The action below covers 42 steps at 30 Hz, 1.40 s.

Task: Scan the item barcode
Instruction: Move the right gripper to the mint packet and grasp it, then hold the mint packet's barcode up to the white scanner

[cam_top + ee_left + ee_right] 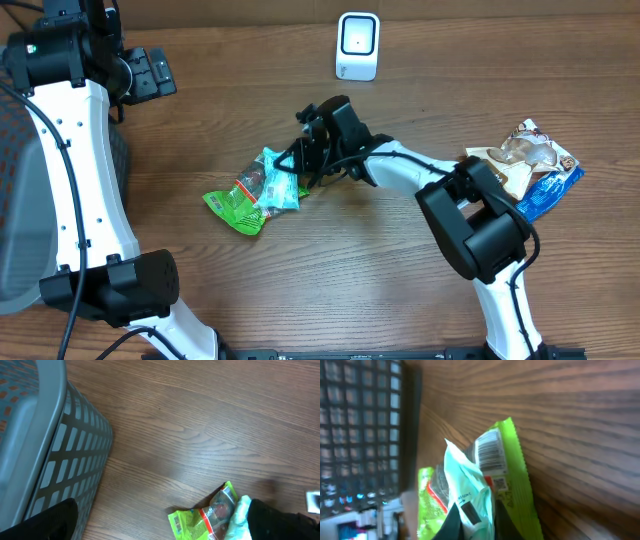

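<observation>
A mint-coloured packet (278, 178) lies across a bright green snack packet (234, 205) at mid-table. My right gripper (303, 163) is shut on the mint packet's (467, 487) right end, a dark finger (451, 525) on either side. The green packet (509, 472) under it shows a white barcode (490, 450). The white scanner (357, 45) stands at the table's far edge. My left gripper (150, 72) hovers open at the far left, nothing between its fingers (42, 521). Its view takes in the green packet (192, 524) and the mint packet (240, 517).
A grey slatted basket (45, 435) stands at the left edge of the table (15, 200). Two more snack packets (530, 165) lie at the right, behind my right arm's base.
</observation>
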### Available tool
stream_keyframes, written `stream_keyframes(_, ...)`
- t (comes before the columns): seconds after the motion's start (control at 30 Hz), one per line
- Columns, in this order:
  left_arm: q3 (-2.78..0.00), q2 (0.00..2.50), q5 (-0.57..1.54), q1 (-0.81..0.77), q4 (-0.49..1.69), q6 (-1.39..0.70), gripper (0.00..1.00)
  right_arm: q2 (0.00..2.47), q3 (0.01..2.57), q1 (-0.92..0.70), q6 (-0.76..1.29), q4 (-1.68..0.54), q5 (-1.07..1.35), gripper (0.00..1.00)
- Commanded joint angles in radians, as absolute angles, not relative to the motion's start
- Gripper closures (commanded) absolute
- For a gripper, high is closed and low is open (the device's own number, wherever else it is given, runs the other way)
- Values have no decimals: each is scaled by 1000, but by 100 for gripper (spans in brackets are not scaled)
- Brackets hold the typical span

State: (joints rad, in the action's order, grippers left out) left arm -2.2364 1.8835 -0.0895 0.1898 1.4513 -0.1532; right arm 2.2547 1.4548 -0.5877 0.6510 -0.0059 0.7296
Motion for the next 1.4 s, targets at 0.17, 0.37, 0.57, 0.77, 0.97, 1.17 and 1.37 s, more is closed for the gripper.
stream_keyframes(0.17,-2241,1893,-84,183,1451,-134,0,2220,1473,-482,791,102,992,96)
stream_keyframes(0.37,-2241,1893,-84,183,1451,-134,0,2069,1473,-418,816,97,995,96)
stream_keyframes(0.57,-2241,1893,-84,183,1451,-134,0,1869,1472,-390,773,72,888,96)
stream_keyframes(0.77,-2241,1893,-85,183,1451,-134,0,1703,1472,-395,624,-107,589,96)
stream_keyframes(0.97,-2241,1893,-84,183,1451,-134,0,1625,1472,-406,531,-208,467,96)
stream_keyframes(1.17,-2241,1893,-85,183,1451,-134,0,1630,1472,-411,363,-220,368,96)
stream_keyframes(1.37,-2241,1893,-84,183,1451,-134,0,1699,1472,-461,-14,-190,115,96)
